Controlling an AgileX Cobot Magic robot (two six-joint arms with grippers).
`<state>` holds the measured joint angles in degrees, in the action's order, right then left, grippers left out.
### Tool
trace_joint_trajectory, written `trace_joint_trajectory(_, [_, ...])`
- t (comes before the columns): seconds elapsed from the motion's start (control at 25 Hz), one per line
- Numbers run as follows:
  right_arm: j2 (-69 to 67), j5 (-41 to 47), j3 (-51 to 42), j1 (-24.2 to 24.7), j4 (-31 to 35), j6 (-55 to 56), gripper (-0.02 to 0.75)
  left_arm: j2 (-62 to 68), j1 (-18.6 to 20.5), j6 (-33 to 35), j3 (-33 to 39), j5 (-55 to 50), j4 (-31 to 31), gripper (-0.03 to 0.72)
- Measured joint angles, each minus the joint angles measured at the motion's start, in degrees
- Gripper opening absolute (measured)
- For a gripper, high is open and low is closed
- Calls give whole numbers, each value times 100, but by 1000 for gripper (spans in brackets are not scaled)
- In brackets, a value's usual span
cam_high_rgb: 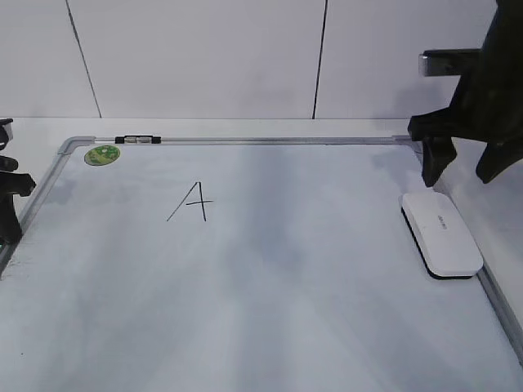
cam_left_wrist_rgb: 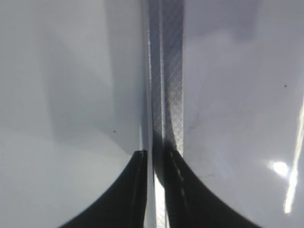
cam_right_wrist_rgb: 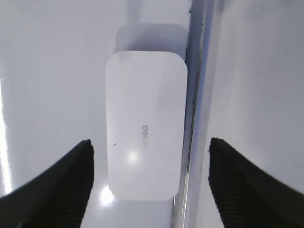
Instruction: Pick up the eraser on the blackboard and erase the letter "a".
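Note:
The white eraser (cam_high_rgb: 441, 233) lies flat on the blackboard (cam_high_rgb: 286, 141) at its right edge, against the silver frame. It also shows in the right wrist view (cam_right_wrist_rgb: 145, 109), grey lettering up. My right gripper (cam_high_rgb: 462, 171) is open and empty, hovering above the eraser's far end; in the right wrist view its jaws (cam_right_wrist_rgb: 149, 156) straddle the eraser and the frame (cam_right_wrist_rgb: 190, 118). An angular capital "A" (cam_high_rgb: 192, 202) is drawn left of centre; no round lowercase "a" is in view. My left gripper (cam_high_rgb: 8, 192) is shut at the board's left edge, over the frame (cam_left_wrist_rgb: 166, 95).
A round green sticker (cam_high_rgb: 102, 154) sits in the board's far left corner. A small black clip (cam_high_rgb: 135, 140) sits on the top frame. A white panelled wall (cam_high_rgb: 204, 57) stands behind the board. The table (cam_high_rgb: 498, 237) shows to the right of the frame.

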<state>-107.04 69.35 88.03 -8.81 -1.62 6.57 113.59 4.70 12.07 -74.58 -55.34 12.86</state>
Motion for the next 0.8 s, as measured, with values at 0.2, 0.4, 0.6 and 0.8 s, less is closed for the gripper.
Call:
trace_joint_trajectory(0.2, [387,48,0,0,3,-56,592,0,0,0,-301,-243,-47,243])
trace_joint_trajectory(0.4, [450,61,0,0,66,-156,592,-62,0,0,-947,-748,-66,389])
trace_joint_trajectory(0.6, [651,70,0,0,470,-389,592,-553,0,-13,-1260,-1299,-66,407])
trace_joint_trajectory(0.8, [1112,98,0,-28,521,-433,592,-1299,0,-263,-1282,-1425,-28,410])
